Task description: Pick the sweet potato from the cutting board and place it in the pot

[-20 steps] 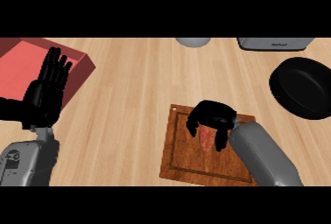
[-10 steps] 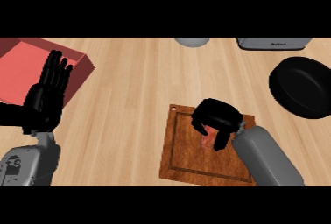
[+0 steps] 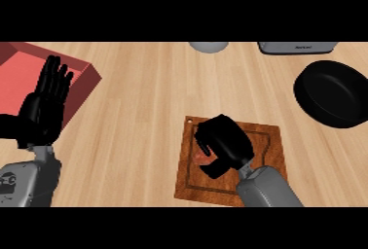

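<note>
A wooden cutting board [image 3: 267, 140] lies on the counter at lower centre. My right hand [image 3: 229, 142] is over its left half, fingers and thumb curled round the sweet potato [image 3: 203, 156]. Only a small reddish patch of the sweet potato shows between fingers and thumb. The black pot [image 3: 336, 95] sits at the right edge, up and to the right of the board, apart from the hand. My left hand [image 3: 45, 107] rests open at the far left, fingers up.
A red box [image 3: 22, 73] stands at the left, behind my left hand. A grey round object [image 3: 209, 46] and a grey appliance [image 3: 297, 47] sit along the far edge. Bare wooden counter lies between the board and the pot.
My right hand has turned on the board and its fingers have closed round the sweet potato, hiding most of it. The left hand has hardly moved.
</note>
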